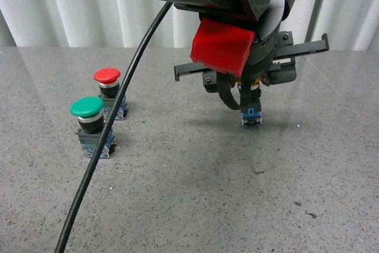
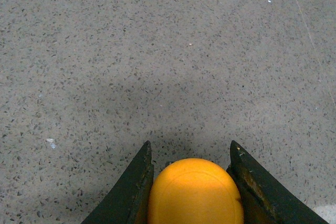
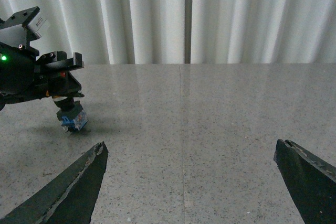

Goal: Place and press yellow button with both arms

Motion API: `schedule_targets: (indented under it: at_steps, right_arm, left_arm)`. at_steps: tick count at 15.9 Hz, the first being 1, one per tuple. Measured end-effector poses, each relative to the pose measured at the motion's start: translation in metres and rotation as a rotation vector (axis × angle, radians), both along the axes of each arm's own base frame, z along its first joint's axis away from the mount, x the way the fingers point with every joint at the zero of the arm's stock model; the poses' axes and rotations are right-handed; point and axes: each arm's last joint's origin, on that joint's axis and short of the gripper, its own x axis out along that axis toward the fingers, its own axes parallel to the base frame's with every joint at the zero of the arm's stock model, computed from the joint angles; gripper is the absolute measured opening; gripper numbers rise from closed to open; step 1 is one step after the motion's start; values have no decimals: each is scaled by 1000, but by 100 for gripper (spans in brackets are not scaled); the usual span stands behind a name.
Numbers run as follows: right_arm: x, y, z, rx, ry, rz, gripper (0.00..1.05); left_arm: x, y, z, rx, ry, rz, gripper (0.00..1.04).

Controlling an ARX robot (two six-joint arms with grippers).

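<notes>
Step in hand: placing; the press is not yet done.
Left gripper (image 1: pixel 246 106): black jaws clenched on the yellow button (image 2: pixel 195 191), a small mushroom push-button with a round orange-yellow cap and a blue-marked base.
Button's place: between these jaws, base down, very near the grey speckled stone table (image 1: pixel 195 205); whether it touches, I cannot tell.
Right gripper (image 3: pixel 190 150): jaws wide apart, grasping nothing, well apart from the button.
Next move: I judge the base must be set flat and let go, then the cap pressed from above.
</notes>
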Motion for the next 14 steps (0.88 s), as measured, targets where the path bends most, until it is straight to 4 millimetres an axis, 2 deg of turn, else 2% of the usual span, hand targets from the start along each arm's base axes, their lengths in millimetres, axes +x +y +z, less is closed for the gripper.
schedule_targets:
  at_steps: [6,12,14]
  right_arm:
    - [0,0,0,0,0,0,98]
    - [0,0,0,0,0,0,98]
    - [0,0,0,0,0,0,98]
  left_arm:
    - [7,0,-2,8,25,-8,39]
    - [12,-2,-2,-16,24,-45,95]
    - [13,6,9,-43,-76,-67,98]
